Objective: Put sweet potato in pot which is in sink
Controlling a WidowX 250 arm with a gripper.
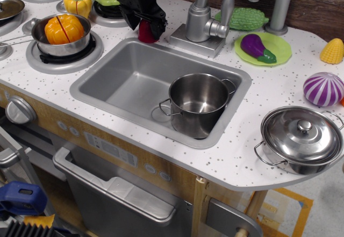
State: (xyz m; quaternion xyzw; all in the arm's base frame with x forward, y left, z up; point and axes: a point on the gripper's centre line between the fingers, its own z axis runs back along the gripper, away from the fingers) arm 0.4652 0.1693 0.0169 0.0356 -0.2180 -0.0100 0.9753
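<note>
The sweet potato (pixel 145 36) is a small dark red piece standing on the counter at the sink's back rim, left of the faucet. My black gripper (pixel 144 27) hangs right over it, with its fingers spread on either side of the potato's top and not visibly clamped on it. The steel pot (pixel 198 101) with two wire loop handles stands upright and empty in the right part of the grey sink (pixel 122 82).
A faucet (pixel 202 22) stands just right of the gripper. A steel pan with an orange vegetable (pixel 62 34) sits on the left burner. A purple eggplant on a green plate (pixel 258 48), a striped ball (pixel 323 88) and a lidded steel pot (pixel 301 137) are on the right.
</note>
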